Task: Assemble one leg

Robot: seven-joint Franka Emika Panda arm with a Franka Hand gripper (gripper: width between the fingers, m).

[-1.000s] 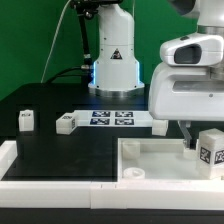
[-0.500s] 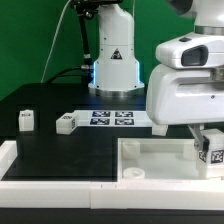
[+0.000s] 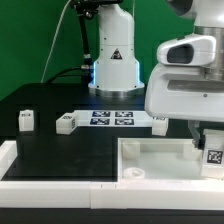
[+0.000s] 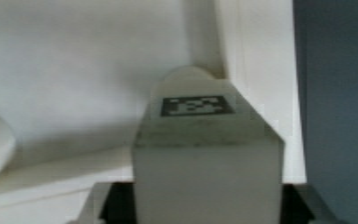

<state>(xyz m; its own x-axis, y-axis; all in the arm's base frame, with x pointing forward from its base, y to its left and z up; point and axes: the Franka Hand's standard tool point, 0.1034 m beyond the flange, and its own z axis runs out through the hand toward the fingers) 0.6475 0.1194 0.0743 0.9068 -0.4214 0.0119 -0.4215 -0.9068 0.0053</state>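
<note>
My gripper (image 3: 211, 148) is at the exterior view's right, low over the large white tray (image 3: 150, 160), shut on a white leg (image 3: 212, 155) whose black-and-white tag faces the camera. In the wrist view the held leg (image 4: 202, 140) fills the middle, tag on its far end, with dark fingers (image 4: 119, 203) on both sides of it and the tray's white surface (image 4: 69, 80) behind. Two more white legs lie on the black table: one (image 3: 26, 121) at the left, one (image 3: 66, 123) near the marker board. Another small leg (image 3: 160, 123) sits beside the board's right end.
The marker board (image 3: 112, 119) lies on the black table behind the tray. The robot base (image 3: 112, 60) stands at the back in front of a green wall. A low white rim (image 3: 60, 170) borders the table's front.
The gripper has closed on the leg at the tray's right side. The loose legs have not moved.
</note>
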